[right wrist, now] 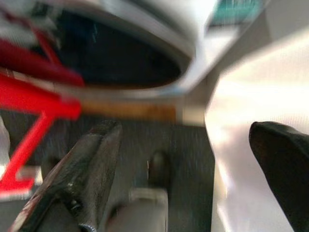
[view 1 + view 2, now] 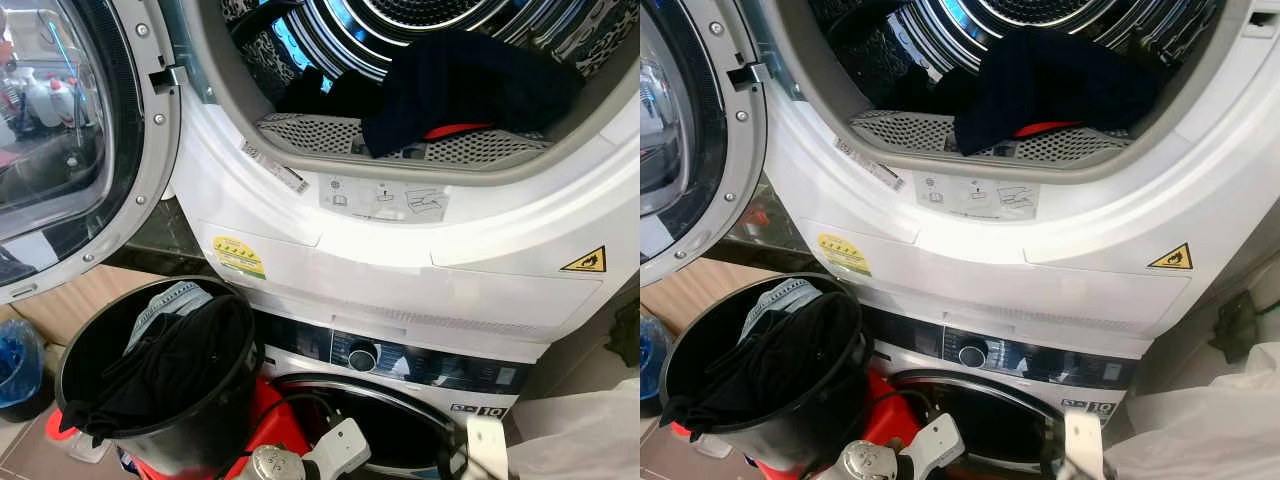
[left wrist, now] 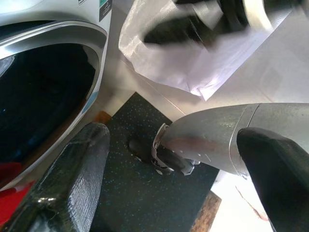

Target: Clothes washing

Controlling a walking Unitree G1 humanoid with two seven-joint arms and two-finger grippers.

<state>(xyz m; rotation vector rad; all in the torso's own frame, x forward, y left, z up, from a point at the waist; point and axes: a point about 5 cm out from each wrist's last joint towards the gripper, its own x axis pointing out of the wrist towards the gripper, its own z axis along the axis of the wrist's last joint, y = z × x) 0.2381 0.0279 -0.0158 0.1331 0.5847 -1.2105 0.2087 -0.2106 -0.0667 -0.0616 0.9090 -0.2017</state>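
Honestly, my worry is the dark clothes (image 2: 470, 85) slumped on the drum (image 2: 400, 140) lip: they could slide out. Below it, the bucket (image 2: 160, 370) brims. Both grippers (image 3: 169, 159) (image 1: 188, 169) hang low, fingers spread, empty.

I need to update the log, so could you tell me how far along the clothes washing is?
Done: the upper drum's door stands open and a dark garment already lies inside. In hand: nothing; the left gripper and right gripper hang open and low. Left: the black bucket holds dark clothes.
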